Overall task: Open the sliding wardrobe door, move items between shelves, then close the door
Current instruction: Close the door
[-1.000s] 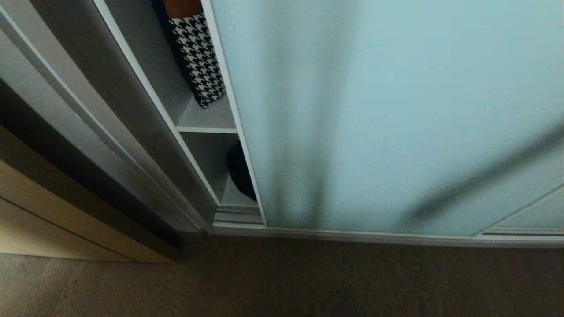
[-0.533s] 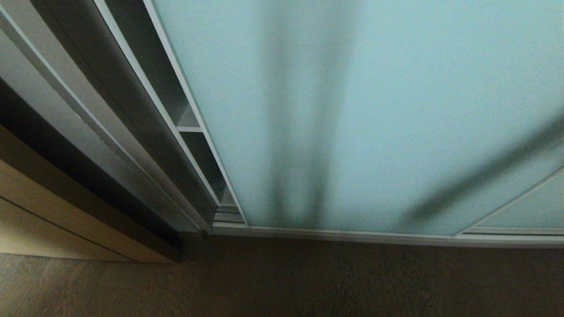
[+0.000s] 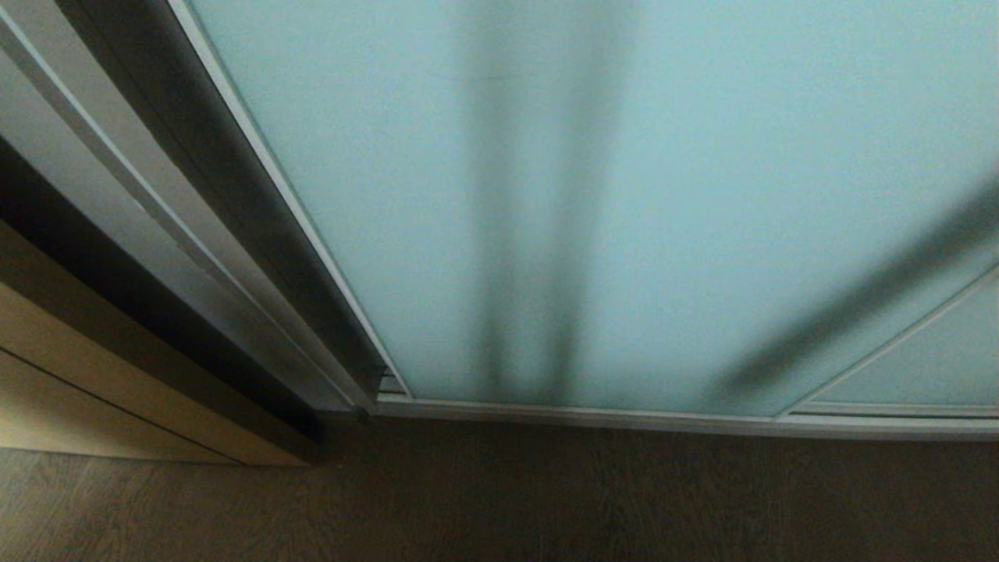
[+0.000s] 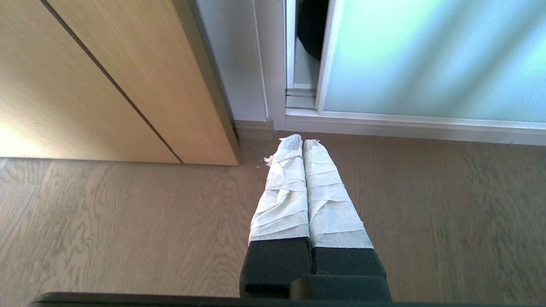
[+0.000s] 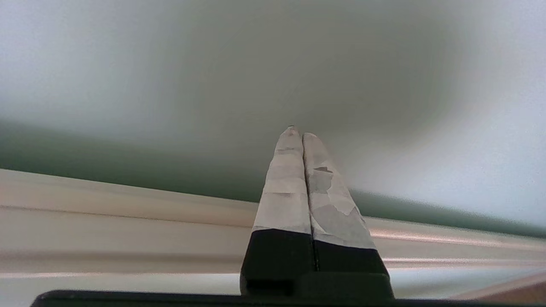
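Wood flooring lies below us as the sliding wardrobe door [image 3: 624, 195] has slid left over the shelves we saw a second ago, nearly shut, our right gripper [image 5: 302, 134] pressing it with fingers closed, left gripper [image 4: 300, 143] closed and idle.

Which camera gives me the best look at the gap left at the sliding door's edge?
The left wrist view: the sliding wardrobe door stops short of the white frame, leaving a narrow slit with something dark inside. The head view shows the door's edge almost at the frame. The right wrist view shows only frosted glass and a rail beyond the shut right gripper.
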